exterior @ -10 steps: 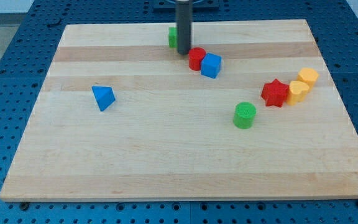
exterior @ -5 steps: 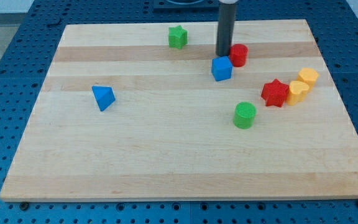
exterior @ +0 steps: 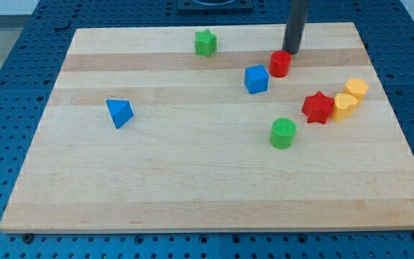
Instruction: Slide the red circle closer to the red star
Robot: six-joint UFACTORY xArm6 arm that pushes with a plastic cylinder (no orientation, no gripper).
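The red circle [exterior: 280, 64] stands on the wooden board at the upper middle-right. The red star [exterior: 318, 107] lies below and to the right of it, touching a yellow block [exterior: 345, 106]. My tip [exterior: 292, 52] is just above and slightly right of the red circle, close to it or touching its upper edge. The blue cube [exterior: 256, 79] sits just left of and below the red circle, apart from it.
A second yellow block [exterior: 356, 89] sits right of the red star. A green circle [exterior: 283, 133] lies below the star's left. A green star [exterior: 205, 42] is near the top edge. A blue triangle [exterior: 119, 112] is at the left.
My tip has moved right along the top of the board. The red circle and blue cube were pushed right from the middle; the circle now sits closer to the red star.
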